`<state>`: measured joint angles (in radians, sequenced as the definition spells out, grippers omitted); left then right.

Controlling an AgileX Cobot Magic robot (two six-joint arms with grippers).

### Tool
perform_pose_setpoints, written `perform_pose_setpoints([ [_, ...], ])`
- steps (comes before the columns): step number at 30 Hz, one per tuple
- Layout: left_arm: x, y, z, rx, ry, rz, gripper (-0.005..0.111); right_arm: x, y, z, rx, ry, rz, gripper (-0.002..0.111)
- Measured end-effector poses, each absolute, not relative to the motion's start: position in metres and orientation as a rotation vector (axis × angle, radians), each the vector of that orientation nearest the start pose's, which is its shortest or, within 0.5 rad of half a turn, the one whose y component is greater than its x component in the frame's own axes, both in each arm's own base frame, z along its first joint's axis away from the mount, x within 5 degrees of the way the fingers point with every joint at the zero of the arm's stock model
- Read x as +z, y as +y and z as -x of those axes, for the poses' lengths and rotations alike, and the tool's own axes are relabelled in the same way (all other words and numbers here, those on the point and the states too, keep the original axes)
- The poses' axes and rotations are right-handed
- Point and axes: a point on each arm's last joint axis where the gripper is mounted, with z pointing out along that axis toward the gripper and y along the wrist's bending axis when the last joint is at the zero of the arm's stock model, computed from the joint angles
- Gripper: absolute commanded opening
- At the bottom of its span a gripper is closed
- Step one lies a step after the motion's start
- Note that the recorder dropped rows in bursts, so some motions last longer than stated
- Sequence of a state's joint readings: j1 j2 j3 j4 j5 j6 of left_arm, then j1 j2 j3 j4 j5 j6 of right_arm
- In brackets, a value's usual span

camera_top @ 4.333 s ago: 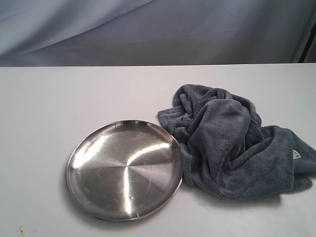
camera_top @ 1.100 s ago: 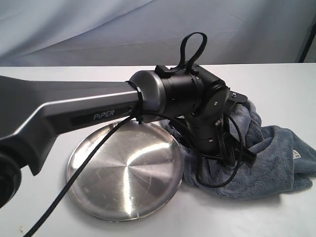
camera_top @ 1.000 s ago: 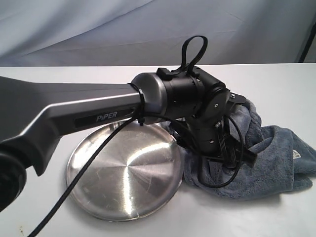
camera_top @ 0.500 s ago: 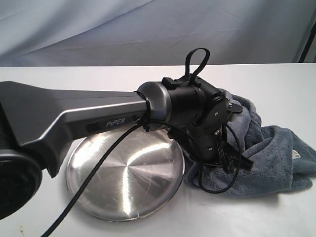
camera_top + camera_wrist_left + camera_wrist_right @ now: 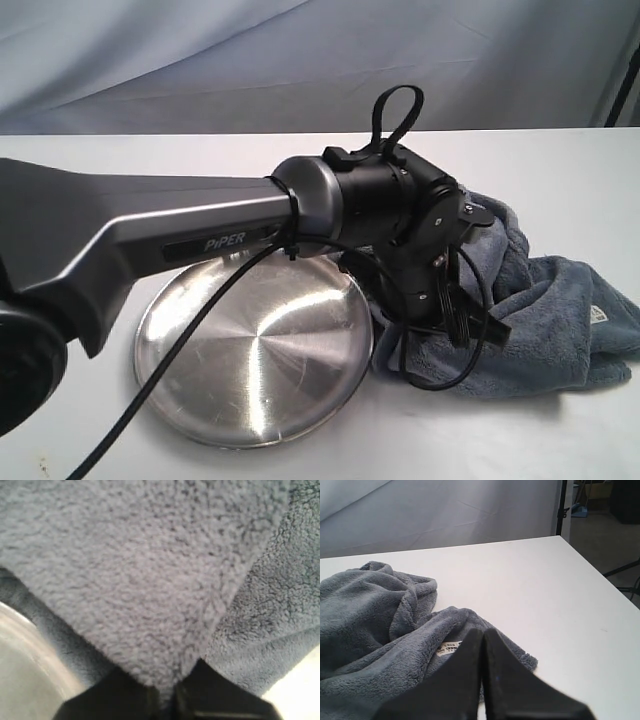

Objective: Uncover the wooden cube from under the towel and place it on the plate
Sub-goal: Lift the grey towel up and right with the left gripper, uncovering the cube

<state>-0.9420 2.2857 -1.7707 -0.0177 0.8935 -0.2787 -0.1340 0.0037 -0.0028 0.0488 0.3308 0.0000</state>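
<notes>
White table (image 5: pixel 560 170): left tool (image 5: pixel 162 694) (jaws together) pinches the towel (image 5: pixel 150 580).

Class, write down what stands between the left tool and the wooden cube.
The towel, bunched beside the plate: no cube shows in any view. The left tool is shut on a fold of it.

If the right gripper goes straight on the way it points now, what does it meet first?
Most likely the towel, near its white label. The shut right gripper points at that edge, though depth is unclear.
</notes>
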Motion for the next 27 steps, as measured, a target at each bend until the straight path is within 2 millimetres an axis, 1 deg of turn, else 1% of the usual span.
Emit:
perform_pose_setpoints([
  [7,0.171,-0.38,-0.278,-0.228,2.704,-0.953,0.0,0.184,-0.006,-0.054,-0.048,1.809,-0.152,0.0],
  [14,0.212,-0.377,-0.277,-0.309,2.599,-0.922,0.0,0.184,-0.006,-0.054,-0.048,1.809,-0.152,0.0],
  [17,0.225,-0.377,-0.278,-0.333,2.535,-0.913,0.0,0.184,-0.006,-0.054,-0.048,1.809,-0.152,0.0],
  [23,0.241,-0.377,-0.281,-0.364,2.441,-0.901,0.0,0.184,-0.006,-0.054,-0.048,1.809,-0.152,0.0],
  [27,0.247,-0.378,-0.284,-0.358,2.376,-0.908,0.0,0.184,-0.006,-0.054,-0.048,1.809,-0.152,0.0],
])
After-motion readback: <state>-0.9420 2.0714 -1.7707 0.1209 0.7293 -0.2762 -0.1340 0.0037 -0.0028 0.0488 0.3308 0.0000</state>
